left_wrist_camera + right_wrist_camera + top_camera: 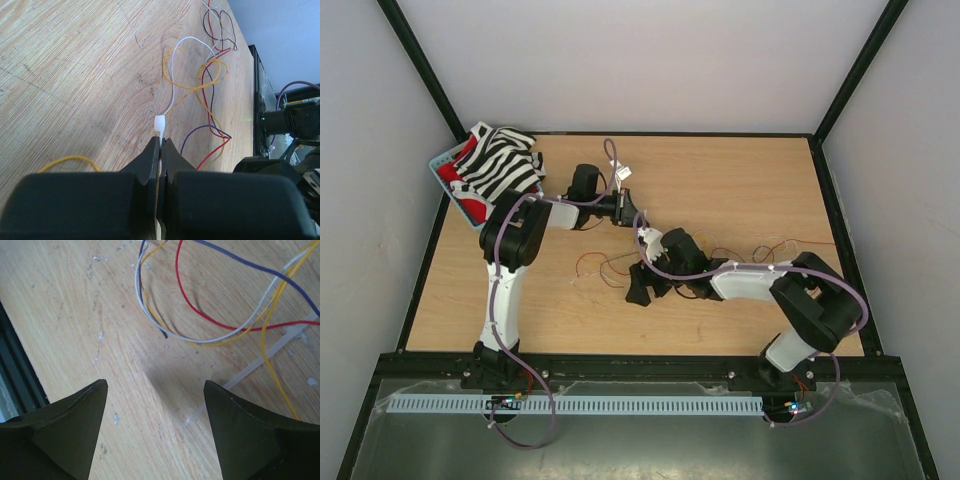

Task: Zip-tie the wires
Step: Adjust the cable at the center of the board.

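Nearest of all, a white slotted rail [580,405] runs along the near edge below the two arm bases. On the wooden table [720,180] past it, the right gripper [155,385] hangs low near the middle, angled toward the near-left. Its jaws stand wide apart with only bare wood and the end of a pale clear strip between them. Just beyond its right finger that strip [260,362] lies flat on the wood. I cannot tell whether it belongs to the tie held by the other arm.

The wires [210,335], red, yellow, grey and dark blue, curl loosely over that strip and spread toward the right side of the table.

A little farther in, the left gripper [161,140] has its jaws pressed together on the zip tie [159,123], whose small white head pokes out past the fingertips, above the wood.

In the far left corner a striped cloth [500,165] sits heaped in a blue basket [442,162].
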You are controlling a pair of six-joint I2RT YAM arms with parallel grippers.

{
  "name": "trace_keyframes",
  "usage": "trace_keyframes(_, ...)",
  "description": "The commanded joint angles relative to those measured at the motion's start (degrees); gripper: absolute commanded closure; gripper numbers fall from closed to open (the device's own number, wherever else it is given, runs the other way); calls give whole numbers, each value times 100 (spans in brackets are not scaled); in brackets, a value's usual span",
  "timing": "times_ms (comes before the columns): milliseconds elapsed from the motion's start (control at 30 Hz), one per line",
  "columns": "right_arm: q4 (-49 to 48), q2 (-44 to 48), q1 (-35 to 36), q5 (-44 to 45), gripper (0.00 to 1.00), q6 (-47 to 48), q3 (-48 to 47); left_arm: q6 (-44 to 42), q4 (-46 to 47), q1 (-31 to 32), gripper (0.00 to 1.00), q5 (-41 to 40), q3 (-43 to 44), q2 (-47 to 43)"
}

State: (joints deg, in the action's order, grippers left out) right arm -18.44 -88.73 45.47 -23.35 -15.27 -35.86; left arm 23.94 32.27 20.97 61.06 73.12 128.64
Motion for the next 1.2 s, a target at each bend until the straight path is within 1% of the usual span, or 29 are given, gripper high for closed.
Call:
trace_keyframes(0, -218, -361, 74, 54, 11, -58, -331, -8, 147, 21, 100, 75, -52, -150)
trace_keyframes(233, -245, -1151, 166, 124, 11, 35, -906, -64, 146, -2, 100, 45, -163, -144)
trace_keyframes(367, -83, -1641, 314, 197, 11, 217, -1367, -61, 147, -87, 100, 64, -233, -177)
trace_keyframes(533, 121, -2157, 404, 459, 11, 472, -2026, -84, 147, -195, 100, 95, -327, -268)
trace_keyframes(667, 358, -2467, 407, 876, 11, 774, -2503, -91, 147, -280, 100, 115, -385, -317)
trace_keyframes(800, 450, -2726, 408, 1047, 10, 963, -2887, -89, 148, -305, 100, 158, -389, -331)
trace_keyframes(933, 502, -2744, 402, 1040, 9, 1081, -3074, -27, 148, -304, 100, 228, -345, -285)
trace_keyframes(1100, 587, -2083, 404, 622, 6, 1112, -2762, 15, 139, -304, 100, 257, -299, -274)
trace_keyframes(1167, 767, -1791, 402, 498, 4, 1089, -2644, 35, 132, -304, 100, 249, -282, -244)
